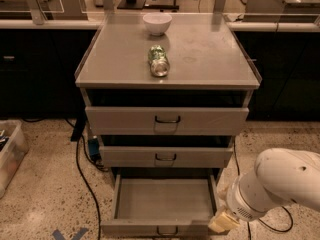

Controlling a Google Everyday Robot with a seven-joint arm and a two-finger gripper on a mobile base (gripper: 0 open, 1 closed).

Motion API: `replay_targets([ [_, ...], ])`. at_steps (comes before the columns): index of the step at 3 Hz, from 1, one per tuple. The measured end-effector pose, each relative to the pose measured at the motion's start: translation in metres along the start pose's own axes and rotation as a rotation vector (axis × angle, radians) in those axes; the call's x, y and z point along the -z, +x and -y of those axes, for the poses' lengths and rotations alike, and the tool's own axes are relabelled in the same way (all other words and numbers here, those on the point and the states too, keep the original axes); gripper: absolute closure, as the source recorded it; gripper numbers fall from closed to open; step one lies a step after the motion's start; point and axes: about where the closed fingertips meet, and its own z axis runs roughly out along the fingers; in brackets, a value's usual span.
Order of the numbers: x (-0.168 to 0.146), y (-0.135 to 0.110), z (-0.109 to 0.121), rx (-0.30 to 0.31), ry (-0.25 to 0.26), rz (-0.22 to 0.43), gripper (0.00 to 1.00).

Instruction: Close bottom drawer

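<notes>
The bottom drawer [165, 200] of the grey metal cabinet [167, 59] stands pulled far out and is an empty shallow tray. Its narrow front panel with a small dark wire handle [167, 231] sits at the lower frame edge. My gripper [223, 222] hangs at the end of the white arm [280, 184], just right of the drawer's front right corner, low near the floor. The middle drawer [166, 156] and the top drawer [167, 120] above are pushed in further.
A white bowl [157, 23] and a green can [159, 60] lying on its side rest on the cabinet top. A clear bin [9, 154] stands on the speckled floor at left. A black cable [82, 179] runs down left of the cabinet. Dark counters stand behind.
</notes>
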Motion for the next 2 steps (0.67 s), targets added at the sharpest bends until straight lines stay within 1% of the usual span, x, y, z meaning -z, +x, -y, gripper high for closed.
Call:
replay_targets([
  [2,0.0003,0.0002,-0.001,0.001,-0.001,-0.003,0.89],
])
